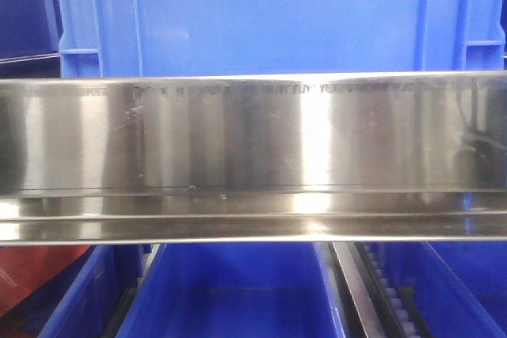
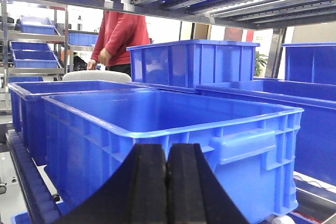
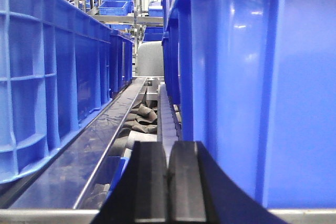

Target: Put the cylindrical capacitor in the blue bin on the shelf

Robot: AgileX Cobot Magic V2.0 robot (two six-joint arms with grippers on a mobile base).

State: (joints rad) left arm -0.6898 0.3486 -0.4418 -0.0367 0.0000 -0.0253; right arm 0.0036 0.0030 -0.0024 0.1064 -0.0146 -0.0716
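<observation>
Facing the shelf (image 1: 253,156) rail, both arms are waiting with no capacitor showing. Left hand (image 2: 168,182) is sitting pressed together before the bin (image 2: 173,129); right hand (image 3: 167,182) is likewise pressed together, pinching nothing, beside it.

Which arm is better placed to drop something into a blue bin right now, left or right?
Left, probably. The left gripper faces the open top of a blue bin, though its jaws are shut with nothing visible between them. The right gripper points down a narrow gap between bin walls.

The left gripper (image 2: 167,182) has its black jaws pressed together, holding nothing. The right gripper (image 3: 167,182) is likewise closed and level.
</observation>
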